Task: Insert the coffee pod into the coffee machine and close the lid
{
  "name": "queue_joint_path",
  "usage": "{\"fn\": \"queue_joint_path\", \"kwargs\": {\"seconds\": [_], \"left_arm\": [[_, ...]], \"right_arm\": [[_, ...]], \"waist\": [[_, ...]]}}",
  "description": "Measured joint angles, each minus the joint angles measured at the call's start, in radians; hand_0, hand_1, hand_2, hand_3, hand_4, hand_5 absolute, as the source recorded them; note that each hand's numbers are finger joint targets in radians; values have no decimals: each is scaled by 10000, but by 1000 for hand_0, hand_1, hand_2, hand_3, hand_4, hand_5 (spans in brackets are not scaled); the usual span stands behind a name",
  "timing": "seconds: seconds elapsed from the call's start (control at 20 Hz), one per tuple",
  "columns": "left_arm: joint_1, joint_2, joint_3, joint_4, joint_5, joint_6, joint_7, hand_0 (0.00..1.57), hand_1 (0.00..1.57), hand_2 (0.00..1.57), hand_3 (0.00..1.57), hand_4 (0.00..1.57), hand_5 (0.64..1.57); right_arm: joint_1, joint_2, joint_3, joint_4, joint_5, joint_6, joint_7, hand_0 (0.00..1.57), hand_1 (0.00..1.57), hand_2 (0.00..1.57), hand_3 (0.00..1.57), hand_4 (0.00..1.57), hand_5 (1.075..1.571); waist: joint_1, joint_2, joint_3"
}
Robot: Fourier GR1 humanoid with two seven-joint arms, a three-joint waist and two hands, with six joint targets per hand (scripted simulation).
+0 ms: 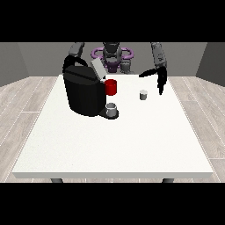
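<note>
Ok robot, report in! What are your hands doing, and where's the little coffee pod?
Hand at view's right hanging open beside the coffee pod, not touching. Other hand hidden behind coffee machine. Lid up. Red pod holder is fixed to machine's front.

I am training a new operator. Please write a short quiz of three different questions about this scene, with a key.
1. True or false: the lid of the coffee machine is raised.
2. Which is nearer the coffee pod? A. the hand at the view's right B. the red pod holder
3. Fill in: a grey cup stands on the machine's ____.

Key: 1 true; 2 A; 3 base.
</note>
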State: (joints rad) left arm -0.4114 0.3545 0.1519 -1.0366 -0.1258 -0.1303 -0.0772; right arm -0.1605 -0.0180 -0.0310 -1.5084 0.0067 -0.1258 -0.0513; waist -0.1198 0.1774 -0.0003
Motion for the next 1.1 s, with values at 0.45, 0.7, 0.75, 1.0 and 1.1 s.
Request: {"fn": "queue_joint_path", "kwargs": {"seconds": [0.45, 0.7, 0.75, 1.0, 1.1], "left_arm": [[-604, -124, -541, 1524, -1210, 403, -229, 223, 223, 529, 222, 0, 1571], [-884, -11, -617, 2182, -1706, 570, -300, 758, 758, 820, 513, 0, 1571], [-922, 31, -609, 2363, -1793, 571, -326, 615, 615, 738, 477, 0, 1571], [-1022, 186, -866, 3018, -2513, 899, -624, 568, 568, 698, 414, 0, 1571], [-1143, 226, -1019, 3155, -2814, 989, -659, 547, 547, 697, 454, 0, 1571]], "right_arm": [[-266, -56, 111, 569, 348, -272, 257, 0, 0, 0, 0, 356, 1571], [-508, -160, -168, 935, 206, -271, 189, 0, 0, 0, 0, 432, 1571], [-488, -179, -185, 976, 164, -223, 204, 0, 0, 0, 0, 435, 1571], [-519, -64, -78, 966, 114, -224, 160, 0, 0, 0, 0, 515, 1571], [-528, -24, -4, 1068, 216, -274, 73, 0, 0, 0, 0, 527, 1571]], "waist": [[-51, -64, 0], [-3, -31, 2], [-11, -75, 1], [-169, 43, -1], [-156, 35, -1]]}}
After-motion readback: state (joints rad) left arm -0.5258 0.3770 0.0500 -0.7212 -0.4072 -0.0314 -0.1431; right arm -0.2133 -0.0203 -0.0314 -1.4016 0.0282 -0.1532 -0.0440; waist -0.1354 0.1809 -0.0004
